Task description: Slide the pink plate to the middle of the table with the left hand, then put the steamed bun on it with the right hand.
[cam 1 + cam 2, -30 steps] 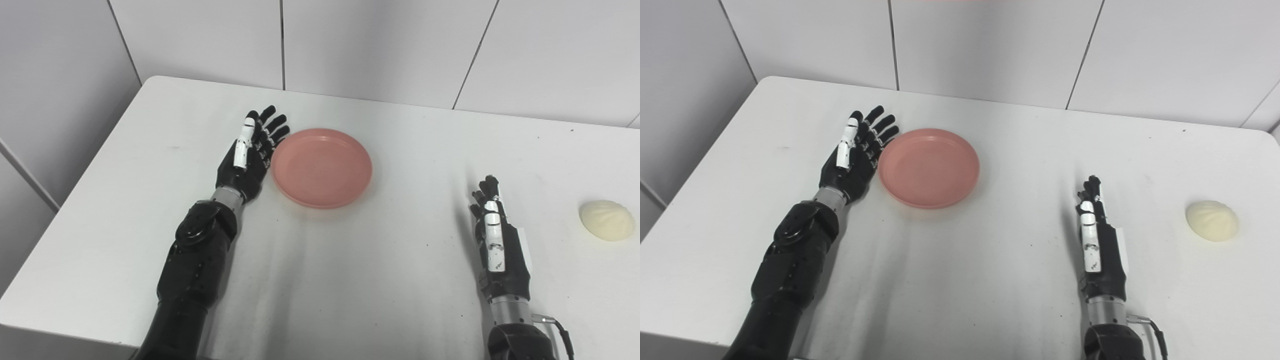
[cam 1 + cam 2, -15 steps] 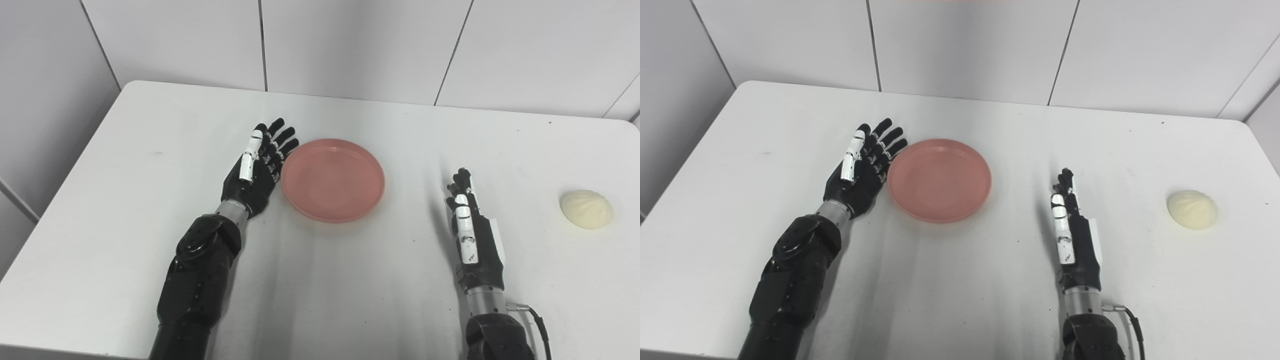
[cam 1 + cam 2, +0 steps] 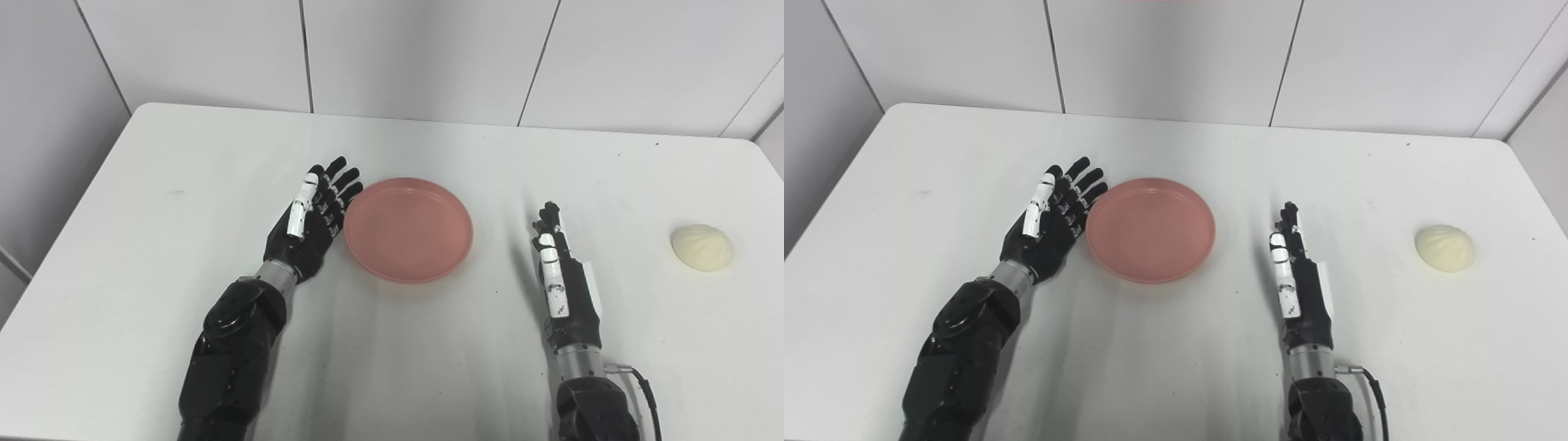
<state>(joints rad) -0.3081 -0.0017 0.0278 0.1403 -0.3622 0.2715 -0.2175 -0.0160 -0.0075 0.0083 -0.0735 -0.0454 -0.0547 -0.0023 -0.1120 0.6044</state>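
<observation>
Robot hand on the right (image 3: pixel 563 278) is nearest the camera: it stands edge-on over the bench (image 3: pixel 153 257), fingers straight and loosely together, holding nothing, thumb side up. It waits to the right of the pink plate (image 3: pixel 408 228), apart from the rim. That idle pose suits its turn, which by my reading comes only once the plate is in place.

A little farther in, the left robot hand (image 3: pixel 308 228) lies to the left of the plate, palm turned toward it, fingers (image 3: pixel 1082 184) spread and extended along the rim. The fingertips sit just beside the plate's left edge; whether they actually touch it I cannot tell. A flat, open palm set side-on like this is the natural way to push a shallow dish sideways rather than lift it, so the sliding step looks to be the one in hand. The plate itself already sits about midway across the bench, so little travel seems left.

The steamed bun (image 3: pixel 702 247) lies well to the right of the plate, beyond the right robot hand and at about the plate's depth, alone on the bench surface. The right robot hand must move outward, away from the plate, to reach it.
</observation>
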